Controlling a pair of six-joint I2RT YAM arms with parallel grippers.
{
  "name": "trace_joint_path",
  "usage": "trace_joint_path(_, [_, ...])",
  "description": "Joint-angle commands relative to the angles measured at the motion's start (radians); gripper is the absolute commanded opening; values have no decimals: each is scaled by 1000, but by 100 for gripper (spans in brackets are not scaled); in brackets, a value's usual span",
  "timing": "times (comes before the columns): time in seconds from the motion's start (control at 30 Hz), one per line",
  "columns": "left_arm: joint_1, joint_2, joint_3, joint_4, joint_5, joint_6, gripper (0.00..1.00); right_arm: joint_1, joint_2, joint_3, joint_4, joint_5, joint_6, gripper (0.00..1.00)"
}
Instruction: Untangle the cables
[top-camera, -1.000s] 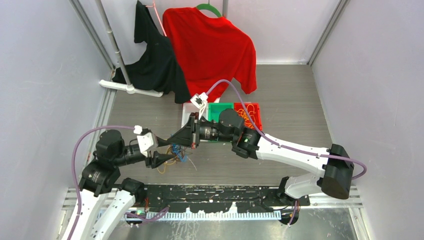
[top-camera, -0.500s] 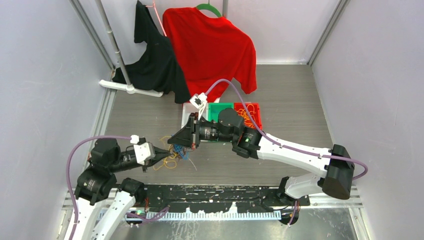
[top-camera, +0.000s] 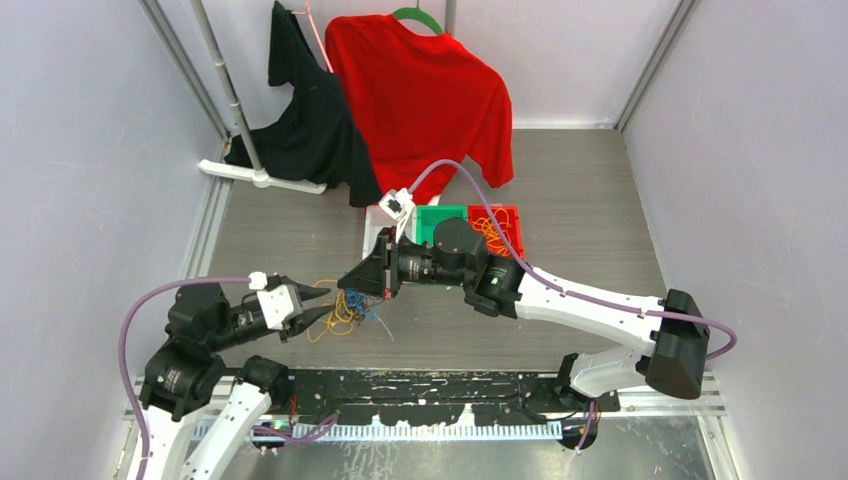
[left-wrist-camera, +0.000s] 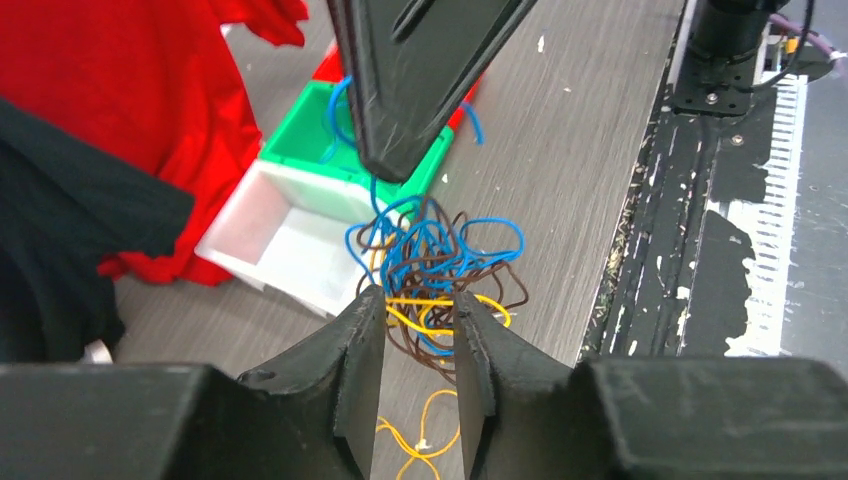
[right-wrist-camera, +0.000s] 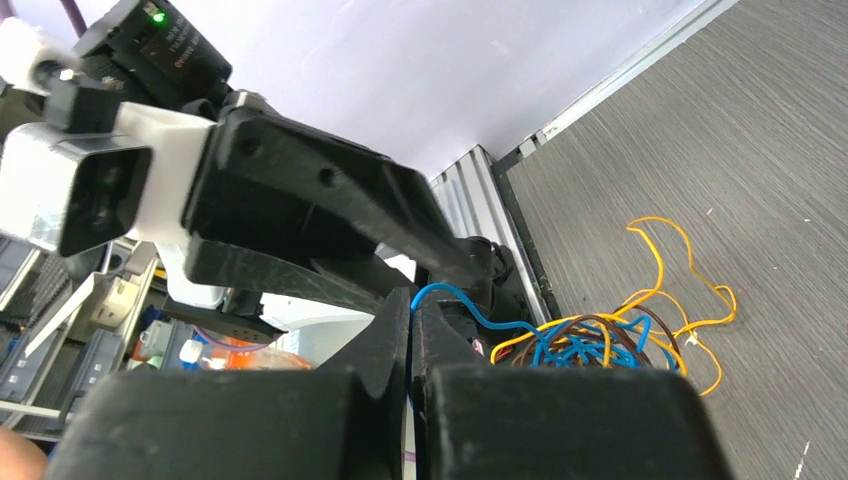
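- Since one second ago the left arm has drawn back only a little toward its own base, and the left pincer (top-camera: 326, 301) still stands at the edge of the tangle; the right arm has hardly changed place.
- Thin, flexible cables (top-camera: 352, 308) in blue, dark brown and orange-yellow hang in one loose clump above the grey wood-grain table (top-camera: 580, 190), directly ahead of the left pincer's tips and just below the tip of the right pincer (top-camera: 347, 283).
- Left pincer (left-wrist-camera: 417, 296): its black fingers are spread apart. Through the gap I see yellow strands (left-wrist-camera: 430, 312) and brown ones running crosswise, but I cannot tell if they are inside the gap or a little beneath it.
- Right pincer (right-wrist-camera: 411, 300): its fingers are pressed together on one blue strand (right-wrist-camera: 470, 305), which leaves the tips and curves down into the clump, so this strand and the clump are lifted off the table.
- Deciding relation, as I judge it: the clump sits between the two pincers and has no clear long axis. The yellow loops spill toward the left pincer, which is nearer to them, while the blue strand goes up to the right one.
- Next move probably asks the left pincer to pinch the yellow or brown strands and pull away from the right.
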Motion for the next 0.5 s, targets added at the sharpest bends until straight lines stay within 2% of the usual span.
trace_joint_path(0.0, [5,13,-39,54,-73,-35,37,12,-44,51,55,-8,-8,1])
trace_joint_path(0.13, [5,41,-64,122,-58,-103,43,17,-43,54,61,-28,-1,1])
trace_joint_path(0.47, [4,93,-62,190,11,-110,43,28,-28,73,64,-73,10,1])
